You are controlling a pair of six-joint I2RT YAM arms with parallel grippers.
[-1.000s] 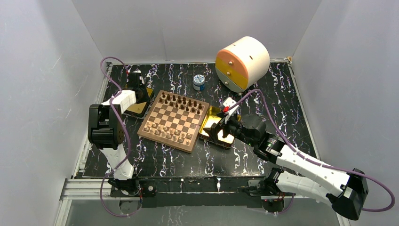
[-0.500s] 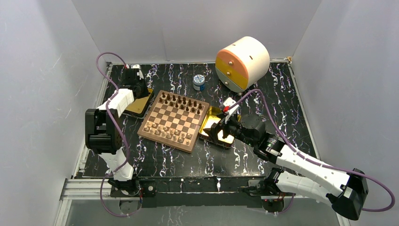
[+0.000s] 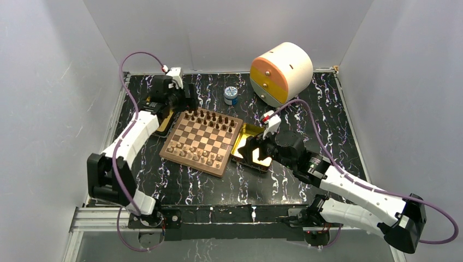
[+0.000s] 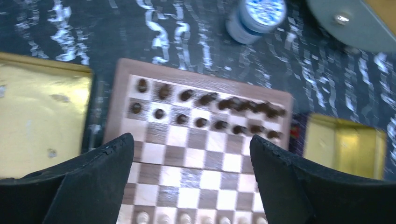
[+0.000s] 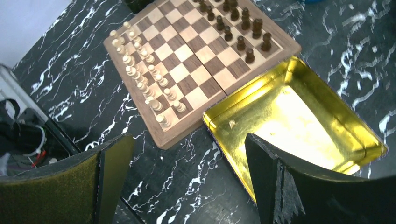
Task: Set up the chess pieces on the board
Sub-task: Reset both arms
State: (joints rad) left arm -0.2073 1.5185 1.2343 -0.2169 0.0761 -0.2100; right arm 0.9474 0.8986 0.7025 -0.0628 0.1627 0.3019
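- A shiny gold rectangular tray (image 4: 42, 116) lies just beside the left rim of the board. The left wrist view shows it plainly, while in the top view the left arm covers most of it.
- The left gripper (image 3: 185, 101) hovers over the far left corner of the board, its black fingers (image 4: 93, 179) spread wide with nothing between them.
- The square wooden checkered chessboard (image 3: 188, 165) sits mid-table on the black marbled table (image 3: 180, 188).
- The dark brown chessmen (image 4: 201, 122) fill two rows at its far edge, clearest from the left wrist.
- The pale tan chessmen (image 5: 132, 72) stand in two rows at its near edge, clearest from the right wrist.
- A small blue-and-white jar (image 3: 231, 95) stands beyond the board.
- A second gold tray (image 5: 299, 116) lies against the right rim.
- The right gripper (image 3: 253, 154) hangs above this tray's near end, jaws wide apart and holding nothing.
- A cream, orange and yellow round drum (image 3: 281, 68) stands whole only in the top view.
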